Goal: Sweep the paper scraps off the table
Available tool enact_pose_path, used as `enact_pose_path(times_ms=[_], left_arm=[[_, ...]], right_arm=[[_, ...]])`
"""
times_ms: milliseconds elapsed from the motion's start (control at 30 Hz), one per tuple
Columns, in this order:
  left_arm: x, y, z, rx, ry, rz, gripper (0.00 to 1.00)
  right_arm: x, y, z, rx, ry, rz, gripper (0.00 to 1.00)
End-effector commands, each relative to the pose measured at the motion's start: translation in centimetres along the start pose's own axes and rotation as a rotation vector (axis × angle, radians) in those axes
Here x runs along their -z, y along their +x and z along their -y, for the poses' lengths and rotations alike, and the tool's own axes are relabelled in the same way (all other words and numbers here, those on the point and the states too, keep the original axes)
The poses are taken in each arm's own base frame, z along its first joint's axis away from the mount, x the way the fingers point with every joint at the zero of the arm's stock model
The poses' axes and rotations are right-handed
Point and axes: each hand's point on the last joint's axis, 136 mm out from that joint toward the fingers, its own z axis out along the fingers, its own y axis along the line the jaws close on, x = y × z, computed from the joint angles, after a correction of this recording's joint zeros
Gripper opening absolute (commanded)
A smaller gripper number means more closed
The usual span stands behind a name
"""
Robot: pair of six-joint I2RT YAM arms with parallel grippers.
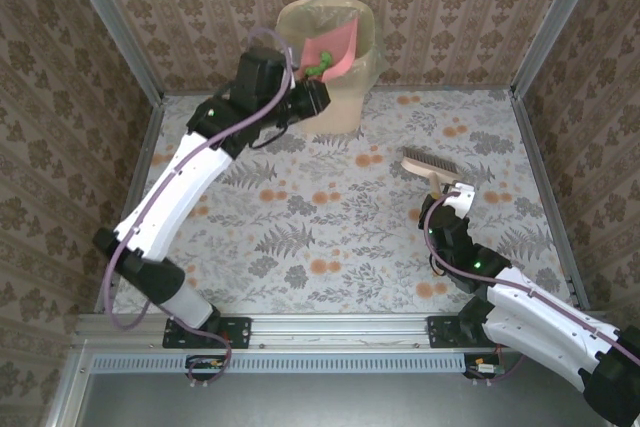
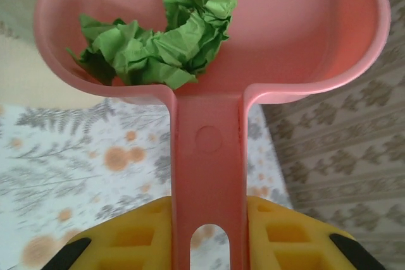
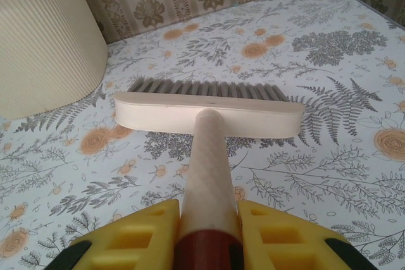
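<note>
The dustpan (image 2: pixel 304 23) was salmon pink; the paper scraps (image 2: pixel 158 42) were bright green; the table (image 3: pixel 329 156) bore grey leaves and orange flowers on white; the walls (image 1: pixel 450 7) were brown damask; the brush (image 3: pixel 205 109) was cream, grey-bristled.

No txt, labels, brand names or nos. were readable in any view. Closest thing to a sign was a plain round moulded mark on the dustpan handle (image 2: pixel 207 138), just below the pan's bowl, w/ nothing legible inside it.
</note>
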Motion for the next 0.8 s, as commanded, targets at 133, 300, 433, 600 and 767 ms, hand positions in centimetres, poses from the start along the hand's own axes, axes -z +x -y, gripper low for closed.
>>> enact_pose_path(times_ms=[133, 300, 433, 600, 767], left_arm=[[-3.7, -4.2, 4.3, 0.181, 0.194, -0.071, 0.00], [-6.0, -7.8, 5.0, 0.273, 0.293, -0.049, 0.00], [-7.0, -10.7, 4.4, 0.332, 0.344, 0.029, 0.00], [-8.8, -12.5, 3.3, 0.441, 0.385, 0.057, 0.00], [-11.2, -13.0, 2.1, 0.545, 0.403, 0.068, 0.00]], right_arm=[[0.0, -1.0, -0.2, -0.023, -0.014, 0.045, 0.00], [0.1, -1.2, -0.2, -0.023, -0.012, 0.049, 0.00], [0.1, -1.2, -0.1, -0.022, -0.008, 0.054, 0.00], [0.0, -1.2, -0.1, -0.023, -0.010, 0.057, 0.00], [0.0, -1.3, -0.3, -0.019, -0.011, 0.053, 0.00]])
